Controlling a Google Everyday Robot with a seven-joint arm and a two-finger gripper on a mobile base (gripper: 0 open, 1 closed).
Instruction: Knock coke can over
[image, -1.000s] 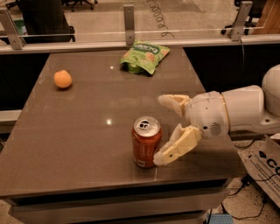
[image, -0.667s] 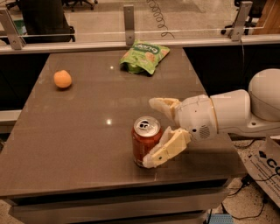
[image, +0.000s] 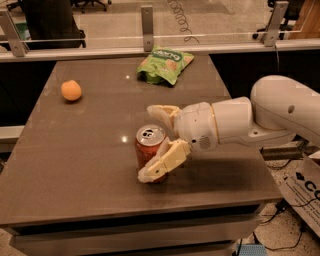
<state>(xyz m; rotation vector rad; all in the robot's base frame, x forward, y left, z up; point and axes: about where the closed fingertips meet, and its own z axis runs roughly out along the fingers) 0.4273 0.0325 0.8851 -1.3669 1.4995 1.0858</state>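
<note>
The coke can (image: 149, 145) is red-orange with a silver top and stands upright near the front middle of the brown table (image: 75, 165). My gripper (image: 148, 142) reaches in from the right, open, with its cream fingers on either side of the can. The far finger (image: 161, 112) is behind the can's top. The near finger (image: 164, 162) lies across the can's lower front and hides its base. I cannot tell whether the fingers touch the can.
A round orange fruit (image: 71, 90) lies at the table's far left. A green chip bag (image: 165, 64) lies at the far middle. A glass rail with metal posts (image: 146, 20) runs behind the table. The table's front edge is close below the can.
My gripper has moved left, so the can now sits deeper between the fingers. The can stays upright but has shifted a little to the left.
</note>
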